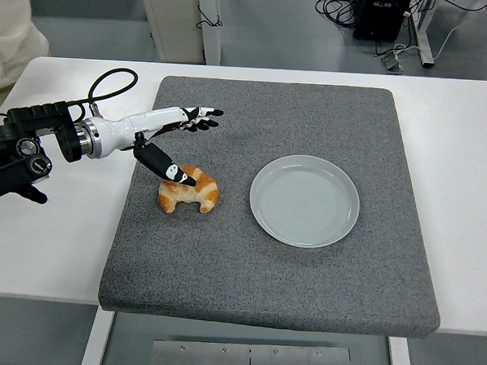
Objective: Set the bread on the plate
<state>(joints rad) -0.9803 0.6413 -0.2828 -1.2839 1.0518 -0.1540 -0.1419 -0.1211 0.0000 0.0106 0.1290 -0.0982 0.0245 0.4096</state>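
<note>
Rough grey felt-like mat (304, 267); glossy, perhaps ceramic plate (305, 200); smooth white table (465, 161).

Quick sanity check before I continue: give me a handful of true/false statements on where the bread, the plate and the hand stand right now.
1. The croissant lies on the grey mat, left of the plate. True.
2. The plate already holds the croissant. False: the plate is bare; the croissant is still on the mat.
3. The left hand is open, fingers spread, thumb over the croissant. True.
4. The left hand has lifted the croissant. False: it lies on the mat, not grasped.
5. The right hand hovers over the plate. False: no right hand is in view.
</note>
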